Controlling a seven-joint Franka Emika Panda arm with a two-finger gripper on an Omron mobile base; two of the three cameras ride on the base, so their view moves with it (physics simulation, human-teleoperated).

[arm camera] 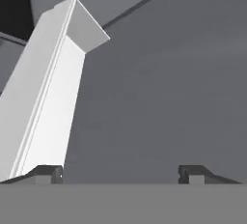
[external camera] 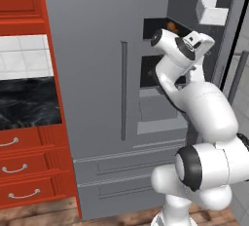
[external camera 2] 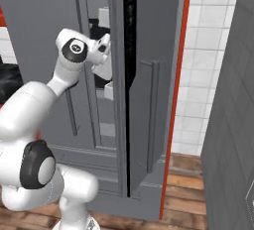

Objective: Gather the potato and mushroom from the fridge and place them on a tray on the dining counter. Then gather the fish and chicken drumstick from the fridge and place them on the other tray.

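The fridge (external camera: 97, 74) stands ahead of the base with its right door (external camera 2: 154, 100) swung open and its left door closed, its bar handle (external camera: 123, 91) upright. The arm reaches into the open compartment, where the gripper (arm camera: 120, 174) faces the grey inner side of the open door with its jaws spread wide, holding nothing. A white door bin (arm camera: 43, 97) sits just beside the left fingertip (arm camera: 46, 174).

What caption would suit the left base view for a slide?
White robot arm reaching into the open grey fridge, beside red drawers.
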